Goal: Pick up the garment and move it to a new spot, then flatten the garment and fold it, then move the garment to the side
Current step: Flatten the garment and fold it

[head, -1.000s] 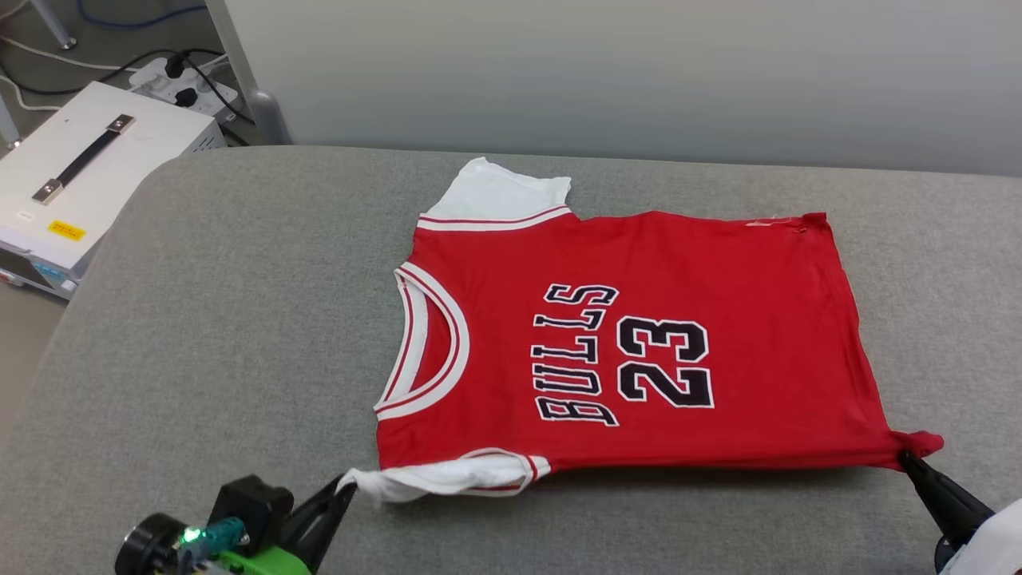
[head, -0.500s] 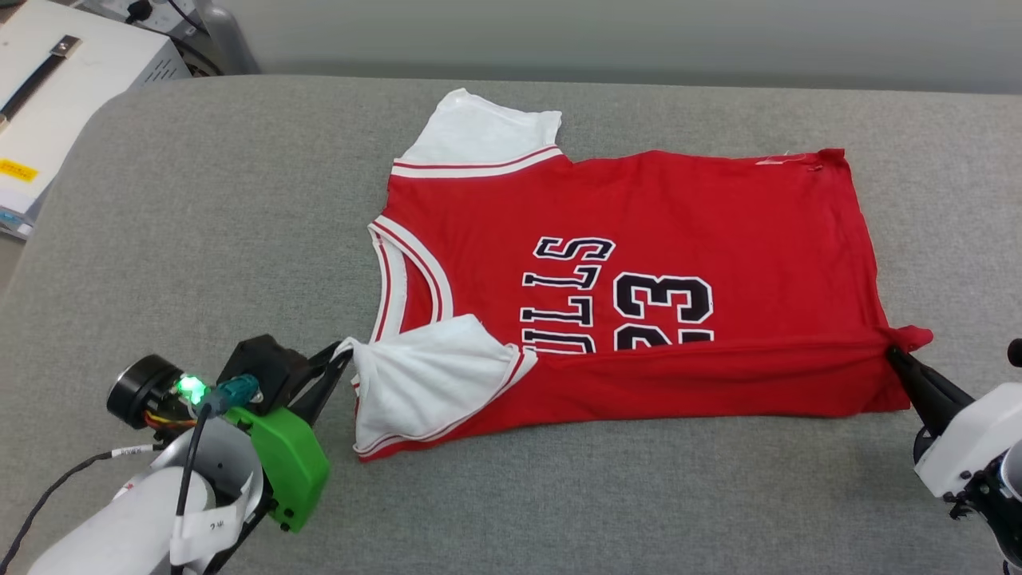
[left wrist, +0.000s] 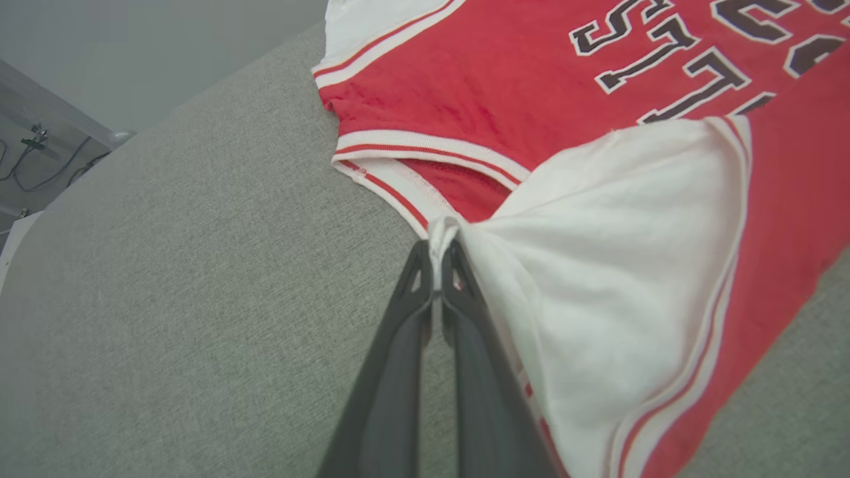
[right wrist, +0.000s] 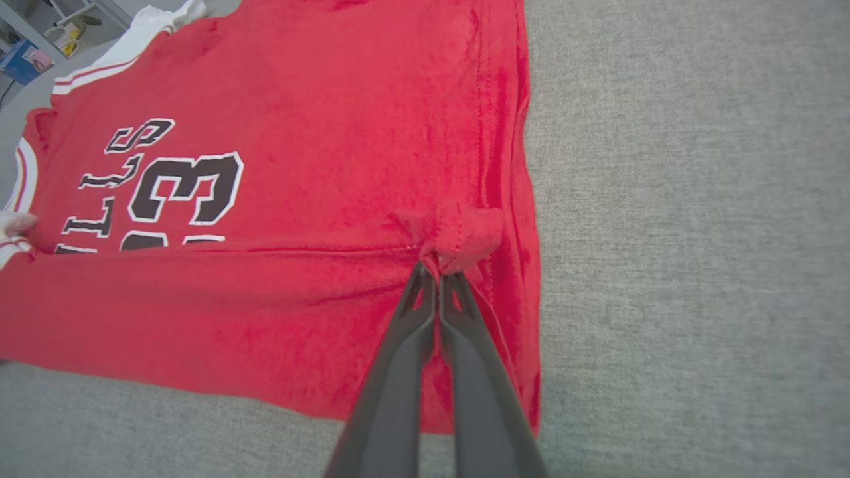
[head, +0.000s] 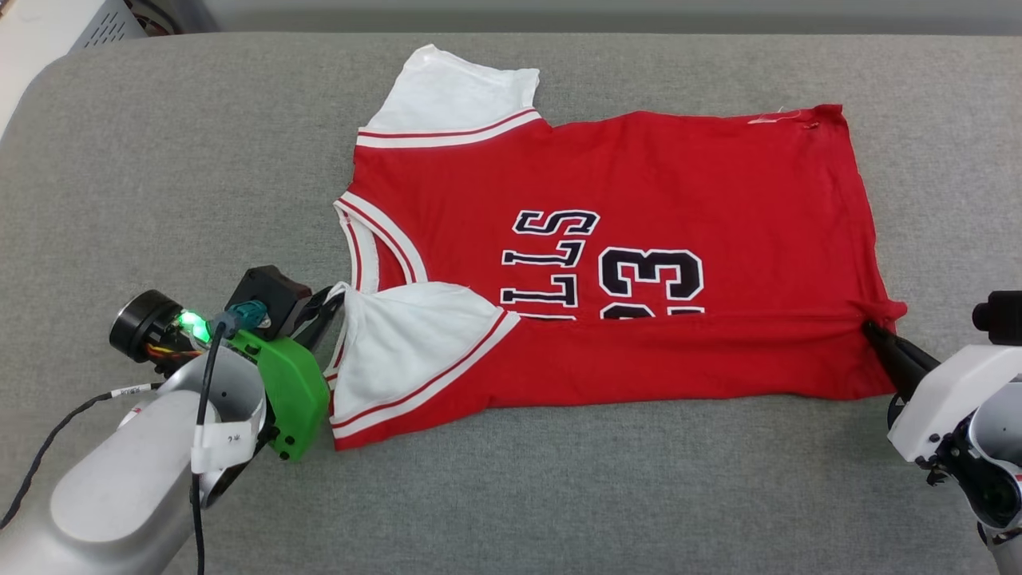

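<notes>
I have the garment part-folded on the grey cushion.
It lies front up at centre, collar toward 9 o'clock, its near edge laid over the lower lettering. My left gripper, at 8 o'clock, is clamped tight on the white sleeve; my right gripper, at 4 o'clock, is clamped tight on the red hem corner.
</notes>
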